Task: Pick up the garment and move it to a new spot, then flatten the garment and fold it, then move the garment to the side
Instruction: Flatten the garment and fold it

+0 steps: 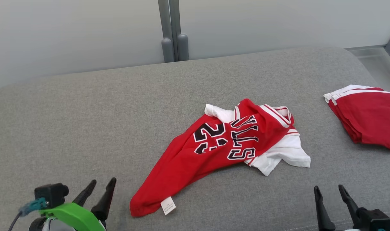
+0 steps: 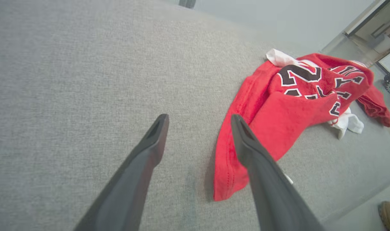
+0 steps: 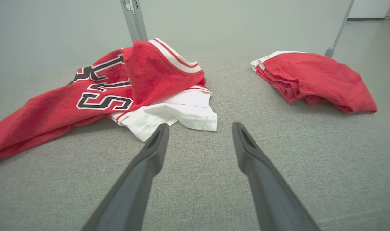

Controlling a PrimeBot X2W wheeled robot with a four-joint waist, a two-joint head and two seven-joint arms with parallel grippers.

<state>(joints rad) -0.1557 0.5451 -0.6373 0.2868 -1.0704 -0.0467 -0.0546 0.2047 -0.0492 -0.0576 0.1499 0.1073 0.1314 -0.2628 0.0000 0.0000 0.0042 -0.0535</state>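
The red jersey (image 1: pixel 227 144) is lying crumpled in the middle of the grey cushion (image 1: pixel 85 112), its hem trailing toward the near edge. The left end effector (image 1: pixel 98 189) and right end effector (image 1: pixel 331 192) are hovering there, spread and empty. Flattening probably means pinching opposite hem corners and drawing them apart.

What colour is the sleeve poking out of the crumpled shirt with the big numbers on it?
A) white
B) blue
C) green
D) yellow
A: the jersey is red with black numbers, and the short sleeve sticking out from under it is plain white.
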